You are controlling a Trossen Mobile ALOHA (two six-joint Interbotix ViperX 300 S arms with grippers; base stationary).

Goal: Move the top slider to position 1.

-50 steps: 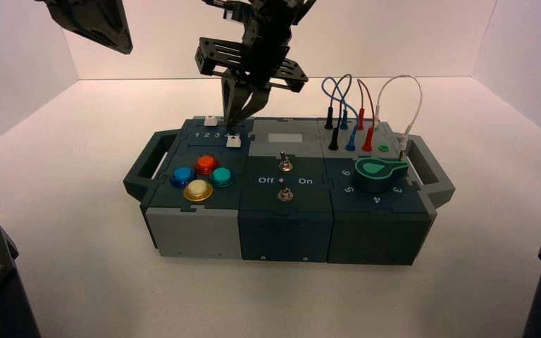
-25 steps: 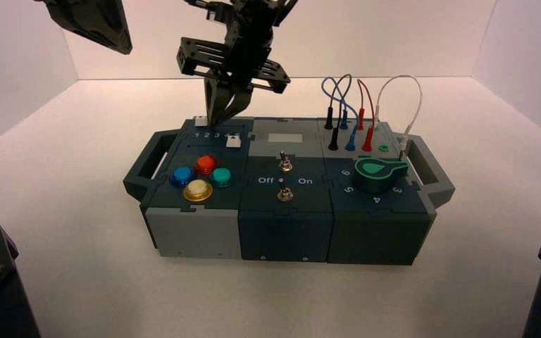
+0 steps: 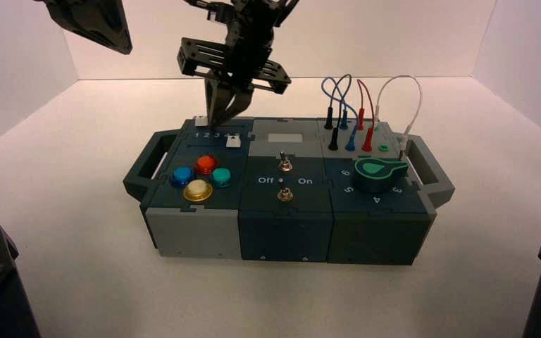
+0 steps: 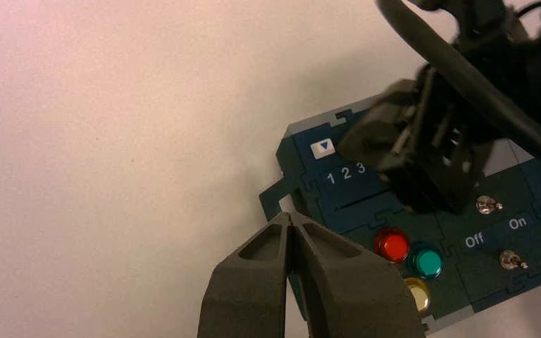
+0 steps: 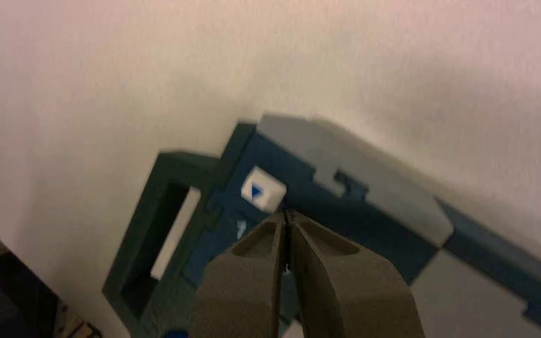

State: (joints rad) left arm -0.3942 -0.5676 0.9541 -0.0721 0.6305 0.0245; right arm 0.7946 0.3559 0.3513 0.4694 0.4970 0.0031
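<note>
The right gripper (image 5: pixel 288 215), its fingers clenched together on nothing, is down at the box's far left part, tips right beside the top slider's white knob (image 5: pixel 263 189) on the side toward the higher numbers. Whether they touch it I cannot tell. The knob sits at the far left corner of the box, next to the printed 1 (image 5: pixel 241 229), so position 1 looks reached or nearly so.

If any travel remains, push gently leftward along the slot with the closed tips, low against the knob's side, and ease off once it meets the end; pressing down or pushing askew could make it bind or shift the box. Then lift straight up before swinging away, so the tips neither drag the knob back nor catch the second slider's white knob (image 3: pixel 233 141).

The left gripper (image 4: pixel 289 215), also clenched and empty, is idle, up over the left side.
</note>
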